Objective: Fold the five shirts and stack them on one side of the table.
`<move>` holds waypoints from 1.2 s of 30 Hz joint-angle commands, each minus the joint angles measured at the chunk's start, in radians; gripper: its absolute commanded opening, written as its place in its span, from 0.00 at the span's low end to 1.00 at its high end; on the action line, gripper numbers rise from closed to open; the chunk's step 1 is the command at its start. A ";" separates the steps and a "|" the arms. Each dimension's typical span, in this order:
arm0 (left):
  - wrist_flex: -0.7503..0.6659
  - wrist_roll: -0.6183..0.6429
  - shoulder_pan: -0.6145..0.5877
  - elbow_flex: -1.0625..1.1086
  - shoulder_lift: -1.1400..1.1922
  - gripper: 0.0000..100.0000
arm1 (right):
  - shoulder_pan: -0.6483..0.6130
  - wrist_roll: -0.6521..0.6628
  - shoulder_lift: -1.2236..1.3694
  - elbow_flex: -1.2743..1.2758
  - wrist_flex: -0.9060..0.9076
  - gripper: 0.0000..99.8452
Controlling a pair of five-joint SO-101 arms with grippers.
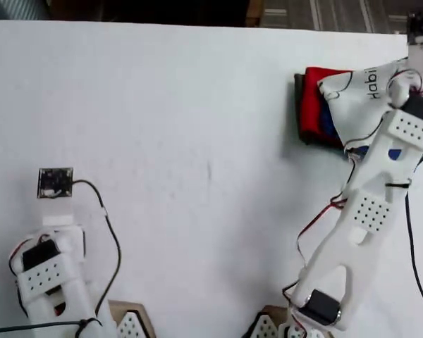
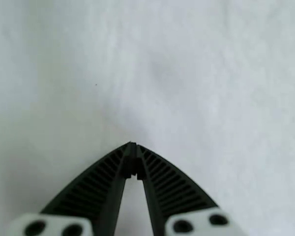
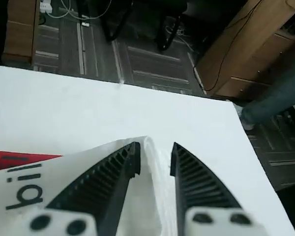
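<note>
A stack of folded shirts lies at the table's far right: blue cloth over a red shirt (image 1: 312, 98) and a dark bottom layer (image 1: 297, 105). A white shirt (image 1: 356, 95) with black lettering is draped on top, partly lifted and rumpled. My right gripper (image 3: 154, 150) is open around a raised fold of this white shirt (image 3: 88, 167), with the red shirt (image 3: 17, 160) showing beneath it. My left gripper (image 2: 132, 147) is shut with nothing in it, just above the bare white table (image 2: 187, 73). The left arm (image 1: 49, 271) stays at the near left.
The right arm (image 1: 370, 211) stretches diagonally from its base at the near edge to the stack, trailing red and black wires. The table's right edge (image 3: 246, 142) runs close to the stack, with floor and wooden furniture (image 3: 265, 44) beyond. The white table surface (image 1: 183, 127) spreads left of the stack.
</note>
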 commanded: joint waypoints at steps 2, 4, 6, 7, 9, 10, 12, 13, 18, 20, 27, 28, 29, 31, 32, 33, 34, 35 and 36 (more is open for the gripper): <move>-0.017 -0.006 -0.008 -0.004 -0.017 0.03 | 0.012 0.000 0.087 -0.005 -0.131 0.11; -0.017 -0.006 -0.008 -0.004 -0.017 0.03 | 0.012 0.000 0.134 -0.008 -0.145 0.10; -0.017 -0.006 -0.008 -0.004 -0.017 0.03 | 0.012 0.000 0.171 -0.014 -0.160 0.10; -0.017 -0.006 -0.008 -0.004 -0.017 0.03 | 0.012 0.000 0.183 -0.015 -0.163 0.10; -0.017 -0.006 -0.008 -0.004 -0.017 0.03 | 0.013 0.000 0.191 -0.017 -0.176 0.10; -0.017 -0.006 -0.008 -0.004 -0.017 0.03 | 0.016 0.000 0.193 -0.017 -0.180 0.10; -0.017 -0.006 -0.008 -0.004 -0.017 0.03 | 0.022 0.000 0.186 -0.025 -0.196 0.10; -0.017 -0.006 -0.008 -0.004 -0.017 0.03 | 0.024 -0.003 0.176 -0.044 -0.194 0.10; -0.017 -0.006 -0.008 -0.002 -0.017 0.03 | 0.024 -0.006 0.085 -0.152 -0.125 0.10; -0.017 -0.006 -0.008 -0.002 -0.017 0.03 | 0.022 -0.006 0.021 -0.157 -0.099 0.10; -0.017 -0.006 -0.008 -0.002 -0.017 0.03 | 0.021 -0.040 -0.260 -0.150 0.111 0.11; -0.017 -0.006 -0.008 -0.002 -0.017 0.03 | 0.022 -0.080 -0.306 -0.150 0.163 0.11; -0.017 -0.006 -0.008 -0.004 -0.017 0.03 | 0.022 -0.124 -0.351 -0.150 0.229 0.11; -0.017 -0.006 -0.008 -0.004 -0.017 0.03 | 0.021 -0.201 -0.440 -0.147 0.394 0.11; -0.017 -0.006 -0.008 -0.004 -0.017 0.03 | 0.015 -0.229 -0.479 -0.147 0.476 0.11; -0.017 -0.006 -0.008 -0.004 -0.017 0.03 | 0.004 -0.244 -0.519 -0.147 0.568 0.11; -0.015 -0.006 -0.008 -0.005 -0.017 0.03 | -0.007 -0.242 -0.555 -0.149 0.656 0.11; -0.015 -0.006 -0.008 -0.005 -0.017 0.03 | -0.021 -0.242 -0.590 -0.150 0.751 0.11; -0.014 -0.006 -0.008 -0.005 -0.017 0.03 | -0.039 -0.242 -0.625 -0.152 0.848 0.11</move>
